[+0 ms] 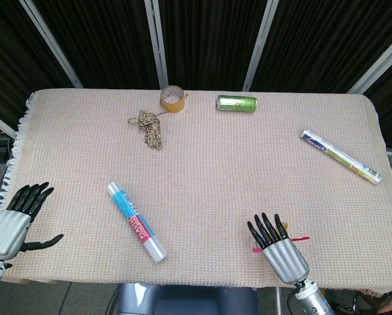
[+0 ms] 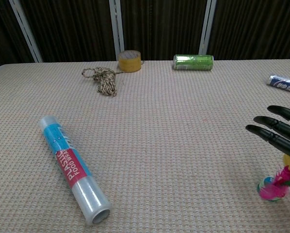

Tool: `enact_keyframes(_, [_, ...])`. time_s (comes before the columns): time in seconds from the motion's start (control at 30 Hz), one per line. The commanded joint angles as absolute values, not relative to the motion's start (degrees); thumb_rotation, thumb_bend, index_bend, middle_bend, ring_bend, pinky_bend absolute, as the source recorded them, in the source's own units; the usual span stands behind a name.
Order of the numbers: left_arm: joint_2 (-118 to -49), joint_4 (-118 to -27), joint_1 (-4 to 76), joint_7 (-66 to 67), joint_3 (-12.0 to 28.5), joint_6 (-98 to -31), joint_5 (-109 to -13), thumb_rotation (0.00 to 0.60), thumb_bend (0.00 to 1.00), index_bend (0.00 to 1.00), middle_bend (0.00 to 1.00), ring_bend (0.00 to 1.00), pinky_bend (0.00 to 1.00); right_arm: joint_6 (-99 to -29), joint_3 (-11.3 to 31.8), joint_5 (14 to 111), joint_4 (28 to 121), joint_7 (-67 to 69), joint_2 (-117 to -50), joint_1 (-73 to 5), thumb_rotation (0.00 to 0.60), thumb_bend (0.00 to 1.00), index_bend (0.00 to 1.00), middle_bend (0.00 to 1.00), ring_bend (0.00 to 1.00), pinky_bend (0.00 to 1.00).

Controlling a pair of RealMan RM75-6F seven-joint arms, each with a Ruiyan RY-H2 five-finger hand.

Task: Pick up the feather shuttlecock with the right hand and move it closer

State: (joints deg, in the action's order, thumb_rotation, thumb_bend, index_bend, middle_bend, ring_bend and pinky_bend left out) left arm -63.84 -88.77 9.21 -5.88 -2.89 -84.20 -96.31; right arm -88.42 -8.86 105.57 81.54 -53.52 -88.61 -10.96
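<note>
The feather shuttlecock (image 2: pixel 274 188), with pink, yellow and green feathers on a round base, rests on the table just under my right hand (image 2: pixel 277 137) near the table's front right edge. In the head view only pink and yellow tips of the feather shuttlecock (image 1: pixel 256 249) show from under the right hand (image 1: pixel 280 247), which covers the rest. The hand is above it with the long fingers stretched out flat, not holding it. My left hand (image 1: pixel 10 222) hovers off the table's front left corner, fingers spread, holding nothing.
A roll of plastic food wrap (image 1: pixel 136 222) lies front left. At the back are a rope bundle (image 1: pixel 149 126), a tape roll (image 1: pixel 172 98) and a green can (image 1: pixel 236 103). A foil-wrapped tube (image 1: pixel 340 155) lies at the right. A woven cloth (image 1: pixel 209 170) covers the table.
</note>
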Motion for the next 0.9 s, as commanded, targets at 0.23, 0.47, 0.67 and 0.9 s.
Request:
enact_keyframes(0.23, [-62.5, -89.0, 8.8, -8.9, -3.3, -86.3, -98.0, 0.364, 0.15, 0.0, 0.0, 0.0, 0.0, -88.5, -9.1, 109.9, 90.0, -60.4, -85.9, -8.8, 0.6, 0.0, 0.0, 0.05, 0.0, 0.19])
enact_keyframes(0.47, [-61.6, -88.8, 8.8, -10.2, -3.8, -86.0, -98.0, 0.364, 0.15, 0.0, 0.0, 0.0, 0.0, -89.1, -8.9, 110.3, 102.0, -62.4, -79.4, -6.8, 0.6, 0.0, 0.0, 0.01, 0.0, 0.18])
enact_keyframes(0.67, [-60.7, -90.6, 8.7, -7.5, -3.6, -84.3, -95.9, 0.364, 0.15, 0.0, 0.0, 0.0, 0.0, -95.0, -5.8, 104.5, 109.6, -54.8, -70.6, -3.7, 0.6, 0.0, 0.0, 0.0, 0.0, 0.15])
enact_keyframes(0.9, [-61.2, -91.1, 8.2, -5.3, -2.7, -85.1, -94.6, 0.369, 0.15, 0.0, 0.0, 0.0, 0.0, -100.0, 2.2, 90.8, 102.5, -39.4, -66.9, -1.5, 0.6, 0.0, 0.0, 0.0, 0.0, 0.1])
